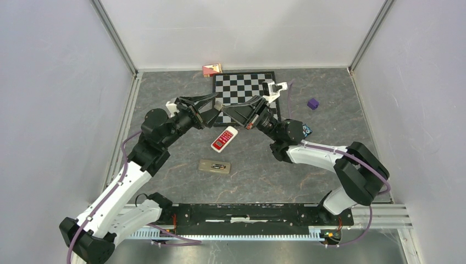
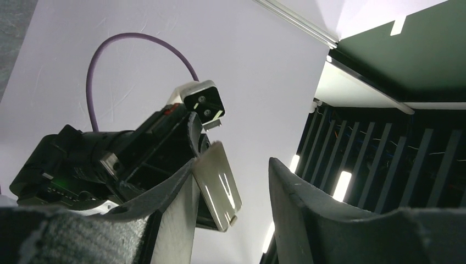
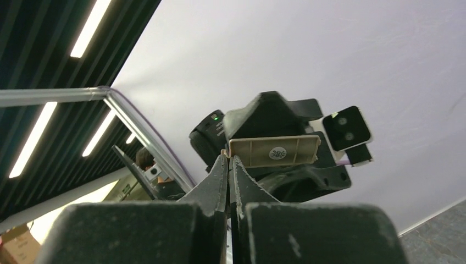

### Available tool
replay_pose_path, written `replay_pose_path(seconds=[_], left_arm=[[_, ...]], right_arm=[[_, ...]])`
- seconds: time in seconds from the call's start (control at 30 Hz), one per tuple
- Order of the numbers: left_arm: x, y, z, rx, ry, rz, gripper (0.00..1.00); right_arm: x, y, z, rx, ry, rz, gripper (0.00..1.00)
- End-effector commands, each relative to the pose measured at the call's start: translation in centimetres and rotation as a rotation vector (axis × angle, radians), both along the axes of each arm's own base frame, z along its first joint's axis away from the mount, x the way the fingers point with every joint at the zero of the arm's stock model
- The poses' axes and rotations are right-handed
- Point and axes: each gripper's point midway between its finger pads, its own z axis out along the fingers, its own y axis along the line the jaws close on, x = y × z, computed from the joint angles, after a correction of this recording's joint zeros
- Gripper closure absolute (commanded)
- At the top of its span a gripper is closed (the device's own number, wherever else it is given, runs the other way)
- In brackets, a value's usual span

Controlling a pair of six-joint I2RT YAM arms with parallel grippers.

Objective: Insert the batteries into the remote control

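Beige remote (image 1: 214,166) lies flat on the table just past the arm bases, with a dark recess mid-body; too small to tell if batteries sit in it, and I see no loose ones. A red-and-white keypad unit (image 1: 224,138) lies just beyond. Above them, the right gripper (image 3: 229,165) is clenched on one end of the battery cover (image 3: 273,152). It looks like thin, stiff, light plastic, slick and probably easy to snap, so grip the flat faces near an edge. The left gripper (image 2: 233,170) is half open and straddles the cover: one finger right beside it, the other clear, gripping nothing.
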Motion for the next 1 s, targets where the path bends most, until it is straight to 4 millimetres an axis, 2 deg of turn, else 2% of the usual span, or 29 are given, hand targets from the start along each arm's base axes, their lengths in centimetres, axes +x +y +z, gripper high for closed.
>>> replay_pose_path(seconds=[0.0,0.1,0.4,0.47,0.5,0.53,0.8,0.83,0.97], left_arm=[[-0.7,0.7,3.6,-0.145,0.026,-0.005,0.46],[-0.6,1.0,3.5,-0.148,0.026,0.01,0.49],[-0.5,1.0,3.3,-0.131,0.014,0.021,0.71],[-0.4,1.0,3.3,-0.124,0.008,0.024,0.8],[-0.4,0.9,3.2,-0.119,0.007,0.024,0.86],[-0.3,0.9,3.1,-0.111,0.002,0.026,0.97],[-0.1,0.6,2.8,0.035,-0.126,0.052,0.98],[-0.1,0.6,2.7,0.069,-0.175,0.06,0.98],[0.3,-0.1,2.4,0.274,-0.408,0.078,0.98]], right_arm=[[-2.8,-3.5,3.9,0.23,-0.154,-0.006,1.0],[-3.1,-3.6,3.8,0.235,-0.156,-0.003,1.0],[-3.5,-4.3,3.5,0.255,-0.143,0.001,1.0],[-3.6,-4.4,3.5,0.254,-0.142,0.0,1.0],[-3.6,-4.4,3.5,0.253,-0.141,0.0,1.0],[-3.6,-4.5,3.4,0.251,-0.14,0.0,1.0],[-4.0,-4.4,1.5,0.142,-0.133,-0.043,0.99],[-3.9,-4.3,0.9,0.11,-0.129,-0.051,0.93],[-3.3,-4.2,-1.6,-0.056,-0.117,-0.149,0.41]])
